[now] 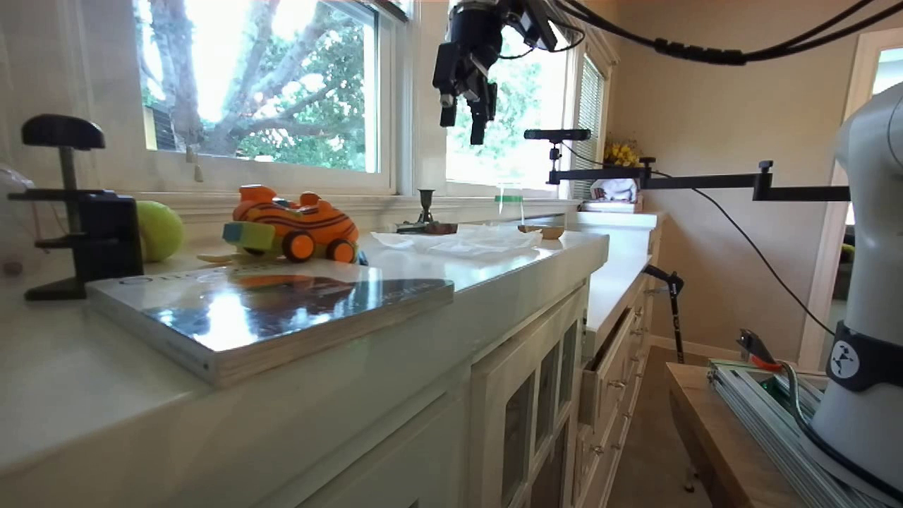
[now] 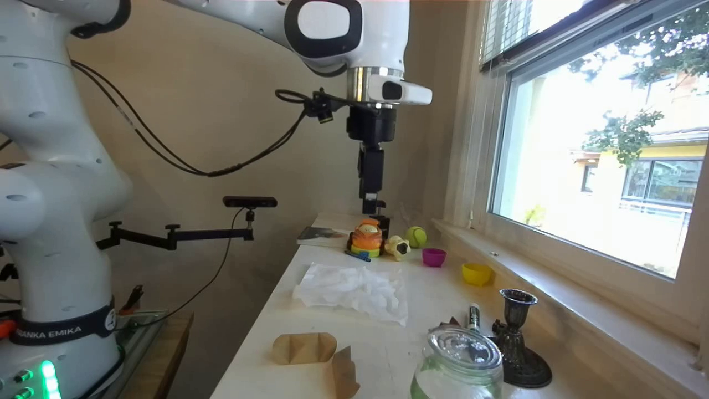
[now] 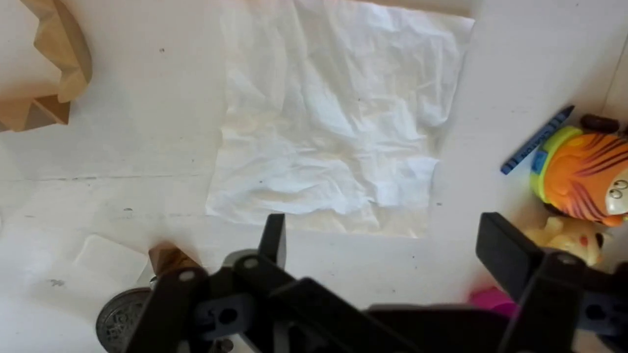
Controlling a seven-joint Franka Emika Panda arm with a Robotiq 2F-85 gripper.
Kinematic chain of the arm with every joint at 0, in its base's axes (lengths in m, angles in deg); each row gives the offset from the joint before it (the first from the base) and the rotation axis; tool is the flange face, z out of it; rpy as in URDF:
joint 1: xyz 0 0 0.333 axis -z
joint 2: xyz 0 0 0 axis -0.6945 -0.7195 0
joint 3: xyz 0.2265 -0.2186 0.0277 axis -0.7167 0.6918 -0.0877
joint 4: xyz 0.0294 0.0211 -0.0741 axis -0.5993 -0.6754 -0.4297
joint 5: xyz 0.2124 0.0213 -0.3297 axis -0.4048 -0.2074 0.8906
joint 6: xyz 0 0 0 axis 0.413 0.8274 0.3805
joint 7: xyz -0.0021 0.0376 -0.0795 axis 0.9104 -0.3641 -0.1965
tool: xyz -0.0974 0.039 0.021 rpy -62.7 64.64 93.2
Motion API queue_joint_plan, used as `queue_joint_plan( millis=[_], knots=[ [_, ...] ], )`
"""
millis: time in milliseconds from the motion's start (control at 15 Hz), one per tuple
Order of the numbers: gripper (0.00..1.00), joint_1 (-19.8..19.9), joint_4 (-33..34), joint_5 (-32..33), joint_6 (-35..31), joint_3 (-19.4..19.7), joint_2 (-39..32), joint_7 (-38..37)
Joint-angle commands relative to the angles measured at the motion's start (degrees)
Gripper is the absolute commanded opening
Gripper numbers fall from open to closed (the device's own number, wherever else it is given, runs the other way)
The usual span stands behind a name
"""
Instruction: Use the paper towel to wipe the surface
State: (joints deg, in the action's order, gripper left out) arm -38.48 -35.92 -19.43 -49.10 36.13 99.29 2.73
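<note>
A crumpled white paper towel [image 2: 354, 291] lies spread on the white countertop [image 2: 252, 354]. It shows from above in the wrist view [image 3: 328, 117] and edge-on in an exterior view [image 1: 480, 240]. My gripper [image 3: 380, 230] is open, with its fingers wide apart and nothing between them. In the wrist view, bare countertop shows between the fingertips, just below the towel's near edge. In both exterior views the gripper [image 1: 463, 127] [image 2: 369, 208] points down and hangs well above the counter, apart from the towel.
An orange toy car [image 2: 366, 238], a blue crayon [image 3: 537, 139] and a purple cup [image 2: 433, 257] lie beyond the towel. A yellow cup [image 2: 476, 274], dark candlestick [image 2: 515, 338] and glass jar [image 2: 460, 366] stand along the window side. Brown folded pieces [image 2: 304, 349] lie near the front edge.
</note>
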Motion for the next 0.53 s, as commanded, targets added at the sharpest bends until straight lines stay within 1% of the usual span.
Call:
queue_joint_plan(
  millis=[0,467],
  knots=[
    [1.0,0.9,-3.1,-0.3,-4.4,-0.9,0.2,-1.3],
    [1.0,0.5,-7.5,0.4,-9.1,-1.3,0.1,0.3]
  ],
)
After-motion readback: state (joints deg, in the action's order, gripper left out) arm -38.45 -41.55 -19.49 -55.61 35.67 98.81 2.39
